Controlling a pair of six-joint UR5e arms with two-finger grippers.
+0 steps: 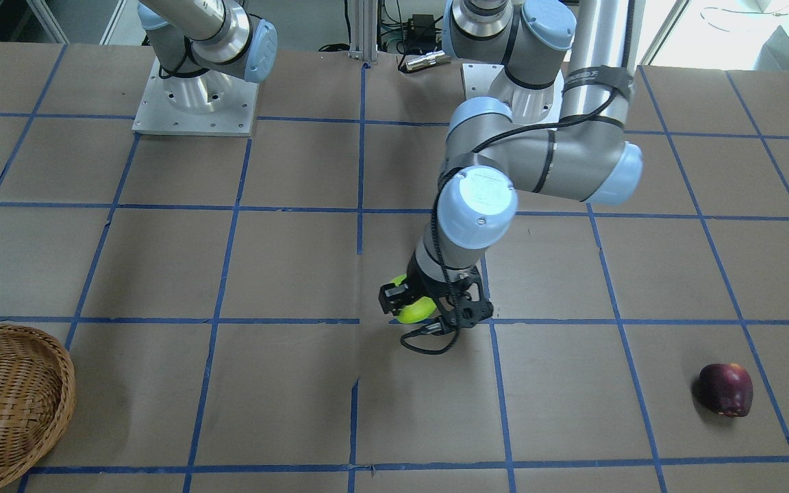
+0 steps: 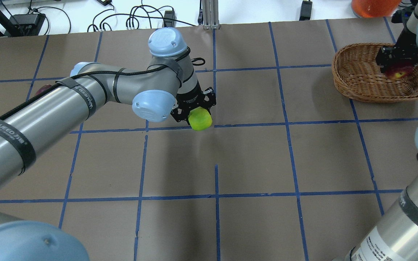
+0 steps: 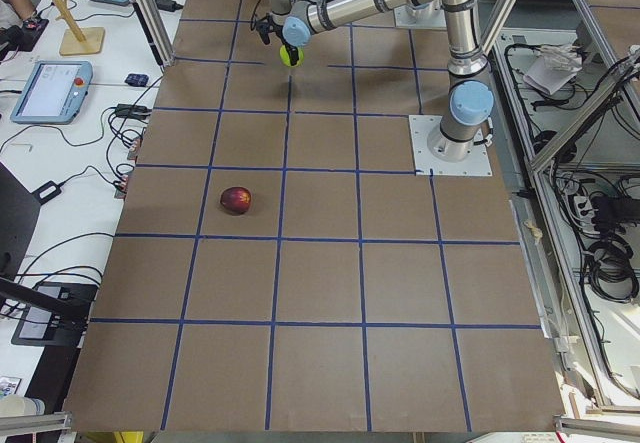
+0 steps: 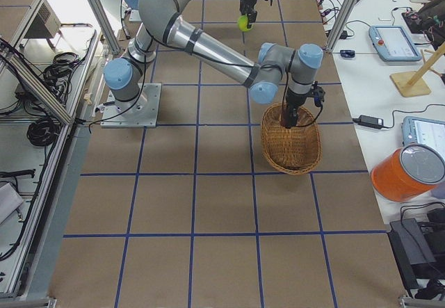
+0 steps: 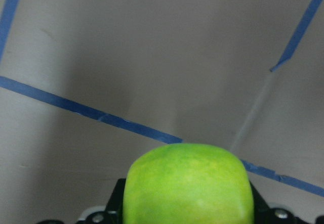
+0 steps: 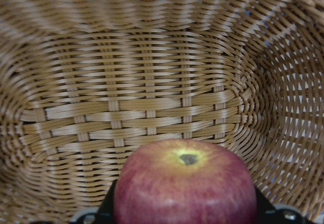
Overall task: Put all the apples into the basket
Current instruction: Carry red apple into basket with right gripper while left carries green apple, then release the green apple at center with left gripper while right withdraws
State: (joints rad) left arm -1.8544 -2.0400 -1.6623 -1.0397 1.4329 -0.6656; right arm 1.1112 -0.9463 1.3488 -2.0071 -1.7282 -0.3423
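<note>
The yellow-green apple (image 5: 188,183) sits clamped in the left hand (image 2: 196,113), held clear of the desk (image 1: 572,274) near its middle. The right hand (image 2: 397,65) grips the red apple (image 6: 185,183) inside the basket (image 6: 152,82). The maroon apple (image 1: 727,389) lies on the desk, well apart, on the left arm's side

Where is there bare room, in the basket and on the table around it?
The basket floor shows bare weave; its only crowding is the right gripper, shut on the red apple, over its right part. The table is bare between the basket and the green apple in the left gripper. The maroon apple lies alone toward the robot's left.
</note>
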